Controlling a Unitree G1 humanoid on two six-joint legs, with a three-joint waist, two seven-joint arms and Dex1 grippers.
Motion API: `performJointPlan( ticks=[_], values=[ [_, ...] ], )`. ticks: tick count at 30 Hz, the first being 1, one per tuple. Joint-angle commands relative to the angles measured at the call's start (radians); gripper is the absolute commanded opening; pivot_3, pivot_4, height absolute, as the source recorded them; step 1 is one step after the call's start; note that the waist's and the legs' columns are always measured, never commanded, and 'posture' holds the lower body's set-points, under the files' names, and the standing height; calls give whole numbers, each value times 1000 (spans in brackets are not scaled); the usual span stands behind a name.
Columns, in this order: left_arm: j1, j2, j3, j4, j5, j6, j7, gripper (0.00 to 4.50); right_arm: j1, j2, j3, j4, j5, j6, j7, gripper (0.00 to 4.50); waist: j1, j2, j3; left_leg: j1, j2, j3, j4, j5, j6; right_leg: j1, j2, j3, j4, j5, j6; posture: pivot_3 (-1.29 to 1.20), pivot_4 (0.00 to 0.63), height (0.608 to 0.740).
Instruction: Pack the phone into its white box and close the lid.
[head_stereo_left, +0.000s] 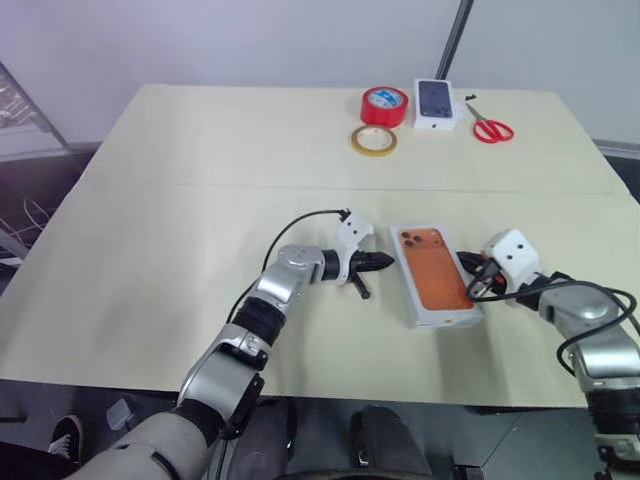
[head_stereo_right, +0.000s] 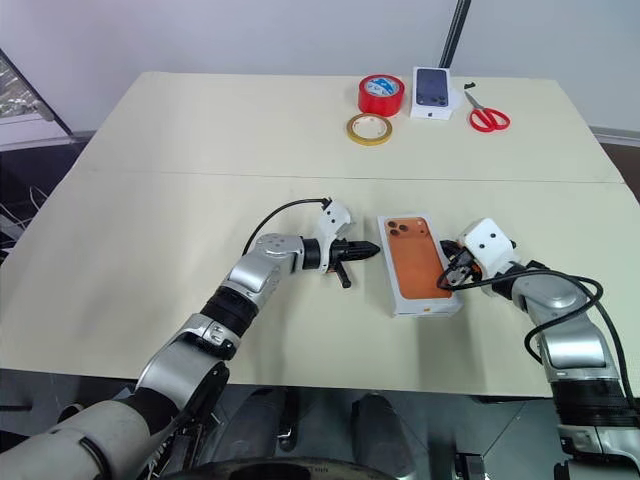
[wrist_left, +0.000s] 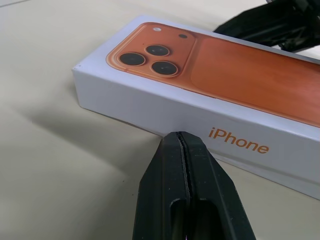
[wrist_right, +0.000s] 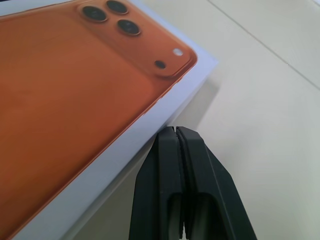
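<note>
Left gripper (head_stereo_left: 385, 263): black fingers pressed together with nothing between them, tips level and aimed right at the long left side of the white box (head_stereo_left: 440, 318); in the left wrist view the tips (wrist_left: 181, 142) sit just beside the box wall just left of the orange lettering; I cannot tell whether they touch it.
White box: closed, lying flat on the near right part of the table, between the two grippers; its lid carries a copper-orange phone picture.
Long axis: runs near to far, tilted slightly so the far end leans left.
Pointing: the camera cluster (head_stereo_left: 419, 238) sits at the far left corner of the lid, the plain end toward the near edge.
Phone: not visible apart from the printed picture; if it is inside the box, the lid hides it.
Right gripper (head_stereo_left: 470, 279): jaws closed and empty, aimed left at the box's long right side, tips (wrist_right: 175, 131) just beside the wall.
Far edge items: yellow tape ring (head_stereo_left: 373, 140), red tape roll (head_stereo_left: 385, 105), small white carton (head_stereo_left: 435, 103) printed with a dark phone, red-handled scissors (head_stereo_left: 490, 127), in that order, well apart from the box.
Surface: pale cream table (head_stereo_left: 180, 250) with a seam across its middle.
Room: pale wall behind, a dark slanted pole (head_stereo_left: 458, 40) right of centre, dark floor either side.
</note>
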Motion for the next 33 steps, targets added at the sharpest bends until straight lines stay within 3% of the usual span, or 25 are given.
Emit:
performJointPlan(
  ticks=[1, 10, 25, 33],
  values=[
    [-12, -29, -24, -62, 1, -10, -18, 0, 32, -17, -18, -87, 36, 1, 35, 57, 0, 0, 0, 0, 0, 0, 0, 0, 0, 0, 0, 0, 0, 0, 0, 0, 150, 740],
    [39, 7, -60, -188, 10, 31, -68, 0, 87, -30, -55, -174, 76, 48, 63, 57, -2, 0, 0, 0, 0, 0, 0, 0, 0, 0, 0, 1, 0, 0, 0, 0, 150, 740],
    [82, 45, -72, -171, 43, 25, -41, 0, 106, -51, 3, -132, -12, -14, 73, 57, -2, 0, 0, 0, 1, 0, 0, 0, 0, 0, 1, 1, 0, 0, 0, 0, 150, 740],
    [37, 80, -2, -188, -17, 60, -67, 0, 84, -97, -50, -95, -14, -25, 78, 57, -1, 0, 0, 0, 1, 0, 0, 0, 0, 0, 1, 0, 0, 0, 0, 0, 150, 740]
  ],
)
